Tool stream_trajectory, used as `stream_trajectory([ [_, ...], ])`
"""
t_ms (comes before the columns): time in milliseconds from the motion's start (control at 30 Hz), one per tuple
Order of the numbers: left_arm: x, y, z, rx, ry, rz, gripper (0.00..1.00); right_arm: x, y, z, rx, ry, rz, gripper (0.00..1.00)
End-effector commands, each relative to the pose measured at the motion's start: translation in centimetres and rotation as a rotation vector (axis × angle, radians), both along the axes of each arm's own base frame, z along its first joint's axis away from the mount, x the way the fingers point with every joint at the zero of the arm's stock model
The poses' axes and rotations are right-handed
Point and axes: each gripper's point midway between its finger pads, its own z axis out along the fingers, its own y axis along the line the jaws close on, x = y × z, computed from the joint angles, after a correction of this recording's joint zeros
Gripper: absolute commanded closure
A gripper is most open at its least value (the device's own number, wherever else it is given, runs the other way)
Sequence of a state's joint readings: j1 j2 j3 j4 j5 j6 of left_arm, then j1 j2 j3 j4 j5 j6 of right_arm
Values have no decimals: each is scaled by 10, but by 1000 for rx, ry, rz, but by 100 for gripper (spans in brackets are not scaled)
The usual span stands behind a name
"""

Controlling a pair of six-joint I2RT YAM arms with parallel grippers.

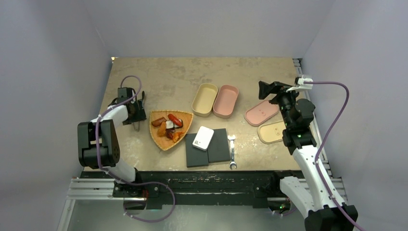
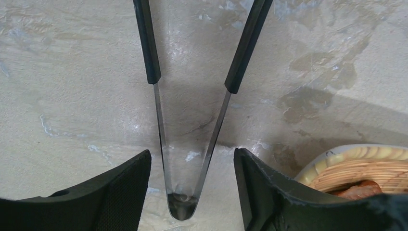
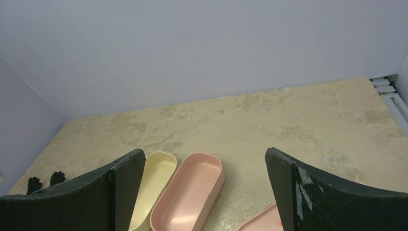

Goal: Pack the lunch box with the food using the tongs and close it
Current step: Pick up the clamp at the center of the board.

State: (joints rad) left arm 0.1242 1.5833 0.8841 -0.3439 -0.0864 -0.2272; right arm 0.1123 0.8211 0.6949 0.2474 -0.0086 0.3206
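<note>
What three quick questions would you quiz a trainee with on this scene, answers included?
1. True or false: the food is already in the pink lunch box.
2. The tongs lie: A, between the left gripper's spread fingers; B, across the silver wrench; C, inside a lunch box.
3. How many lids lie off the boxes?
Key: 1 false, it sits in the wicker tray; 2 A; 3 two.
</note>
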Motion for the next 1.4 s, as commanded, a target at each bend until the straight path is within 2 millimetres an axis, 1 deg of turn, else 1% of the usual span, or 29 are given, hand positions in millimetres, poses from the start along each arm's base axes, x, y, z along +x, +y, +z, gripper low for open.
stream_trajectory([
  [0,17,10,10,26,-30,32,39,-3,-3,4,1,-26,-18,1],
  [133,17,8,-1,13,3,30,43,-2,-2,3,2,-26,-10,2],
  [300,16,10,-3,22,8,31,46,-2,-1,3,3,-28,-8,2],
  [400,13,11,-8,27,28,30,49,-2,-2,3,4,-28,-9,2],
  [500,12,11,-11,29,46,27,57,-3,-1,2,6,-29,-9,2],
  [567,12,13,-9,37,46,26,60,-3,-1,3,8,-31,-8,2],
  [633,13,15,-2,52,24,32,64,-3,-1,3,8,-33,-7,2],
  [733,13,18,15,76,-30,43,66,-4,-1,4,7,-34,-7,2],
  [1000,10,19,61,89,-162,69,67,-3,-2,4,2,-31,-9,2],
  [1200,3,19,77,96,-156,63,67,-2,-3,4,1,-29,-17,2],
  [1367,3,17,95,85,-185,69,67,-3,-5,4,-1,-27,-27,2],
])
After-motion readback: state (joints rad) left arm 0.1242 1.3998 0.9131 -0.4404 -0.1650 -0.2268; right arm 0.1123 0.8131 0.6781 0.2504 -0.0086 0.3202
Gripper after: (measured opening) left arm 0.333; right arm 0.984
